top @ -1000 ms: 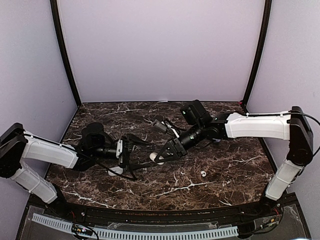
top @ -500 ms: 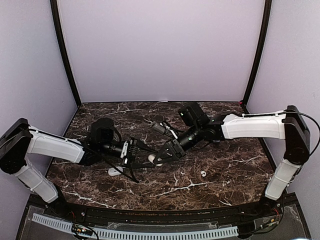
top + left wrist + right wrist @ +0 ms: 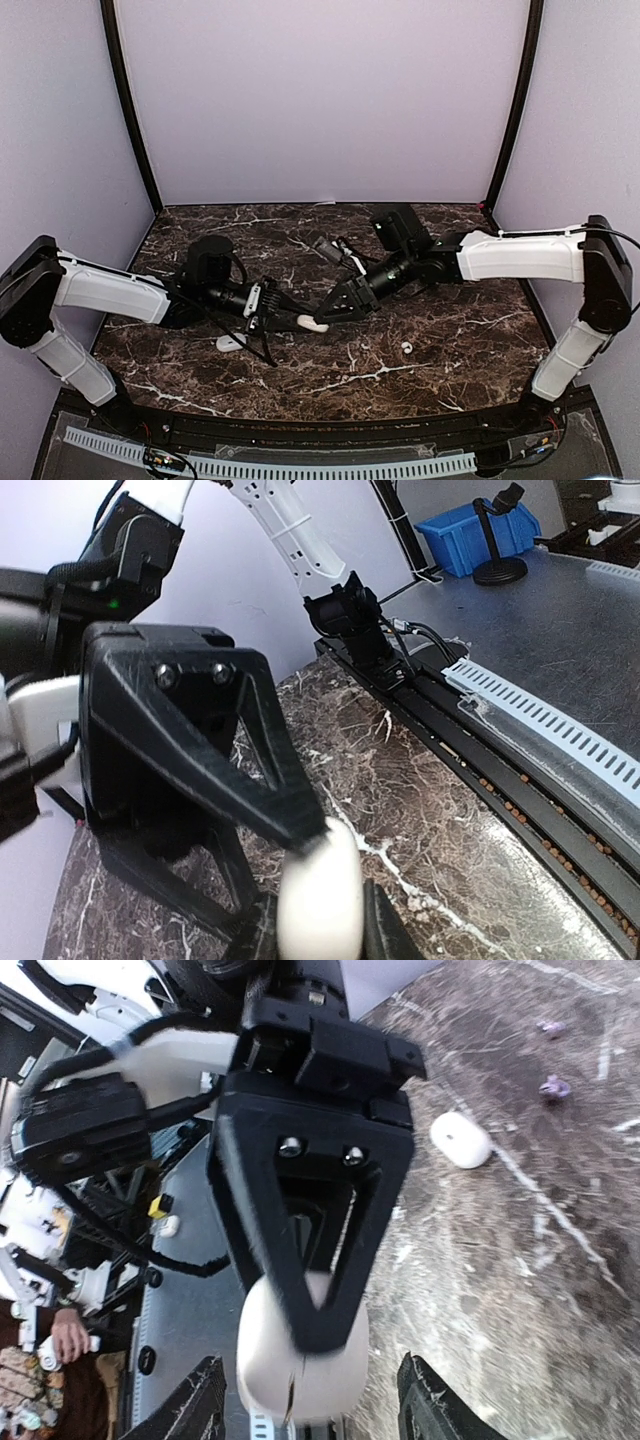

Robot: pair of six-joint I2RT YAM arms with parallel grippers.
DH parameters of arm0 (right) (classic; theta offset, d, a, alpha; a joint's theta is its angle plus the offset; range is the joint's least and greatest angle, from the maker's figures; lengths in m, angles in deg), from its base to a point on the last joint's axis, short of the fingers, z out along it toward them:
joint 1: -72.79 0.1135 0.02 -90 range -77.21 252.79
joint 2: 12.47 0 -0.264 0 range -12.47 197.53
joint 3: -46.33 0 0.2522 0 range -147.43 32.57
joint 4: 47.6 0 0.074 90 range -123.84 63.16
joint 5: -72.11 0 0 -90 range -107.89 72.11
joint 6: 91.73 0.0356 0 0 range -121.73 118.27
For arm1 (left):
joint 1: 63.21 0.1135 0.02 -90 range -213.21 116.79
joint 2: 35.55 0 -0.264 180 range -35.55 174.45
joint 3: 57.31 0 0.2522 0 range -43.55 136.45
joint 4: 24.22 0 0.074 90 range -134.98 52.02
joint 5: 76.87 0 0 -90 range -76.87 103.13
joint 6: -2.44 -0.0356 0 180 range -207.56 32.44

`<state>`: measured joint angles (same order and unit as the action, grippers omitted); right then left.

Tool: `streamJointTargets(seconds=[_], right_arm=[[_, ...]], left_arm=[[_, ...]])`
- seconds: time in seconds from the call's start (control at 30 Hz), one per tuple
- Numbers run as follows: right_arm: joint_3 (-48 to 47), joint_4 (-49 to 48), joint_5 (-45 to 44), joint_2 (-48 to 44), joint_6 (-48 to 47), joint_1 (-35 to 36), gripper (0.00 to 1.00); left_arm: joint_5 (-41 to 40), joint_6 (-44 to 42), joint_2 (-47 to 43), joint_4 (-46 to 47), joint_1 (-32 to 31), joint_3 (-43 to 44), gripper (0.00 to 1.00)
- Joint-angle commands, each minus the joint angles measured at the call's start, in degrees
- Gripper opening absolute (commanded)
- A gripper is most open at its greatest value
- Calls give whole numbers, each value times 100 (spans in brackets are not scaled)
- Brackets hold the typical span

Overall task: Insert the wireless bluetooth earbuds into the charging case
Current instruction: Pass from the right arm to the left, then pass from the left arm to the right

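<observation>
Nearest, toward the front right of the marble table (image 3: 450, 385), a single white earbud (image 3: 407, 347) was seen lying loose. It was well apart from both grippers and outside any case. At about the same depth on the left, a second case (image 3: 230, 343) was seen lying on the table just below the left arm, with nothing touching it. In the right wrist view it was shown as a white pebble. Two tiny pale bits (image 3: 553, 1087) were visible on the table beyond it, too small to be identified.

A little farther in, near the middle of the table, the case (image 3: 312, 323) was found between the two grippers, which were pointed at each other. The left gripper (image 3: 298, 319) was pinched on it. In the left wrist view the white body was shown squeezed between the two fingers (image 3: 385, 935). The right gripper (image 3: 327, 311) was spread. Its fingers (image 3: 205, 1405) were seen set wide on either side of the case in the right wrist view. In the left wrist view the tip of one of them appeared to touch the top of the case. A thin seam was visible along the case's lower edge. Whether the case was resting on the table or lifted off it could not be told.

Farthest back, the table was closed off by a plain lilac wall (image 3: 320, 100).
</observation>
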<state>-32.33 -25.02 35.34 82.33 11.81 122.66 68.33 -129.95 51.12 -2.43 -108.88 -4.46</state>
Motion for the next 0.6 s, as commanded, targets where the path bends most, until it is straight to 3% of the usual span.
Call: streamJointTargets(seconds=[0.0,0.1,0.2,0.3,0.43,0.57], right_arm=[[412,-532,-790,-929,-286,-227,58],[675,-774,-1499,-1375,-443,-232,56],[1277,-1498,-1671,-1823,-784,-223,68],[1855,-2114,-1885,-2239,-1135,-211,69],[2174,-2485,-1934,-2394,-1410,-206,63],[1986,-2212,-1853,-2192,-1623,-206,58]], left_arm=[[-291,945,-202,180,-30,-250,15],[-532,1934,-251,385,-30,-256,15],[-686,3015,-150,259,-21,-59,15],[-870,3833,28,-257,-19,277,15],[-843,3942,146,-657,-12,438,15],[-831,3920,57,-644,-21,400,16]])
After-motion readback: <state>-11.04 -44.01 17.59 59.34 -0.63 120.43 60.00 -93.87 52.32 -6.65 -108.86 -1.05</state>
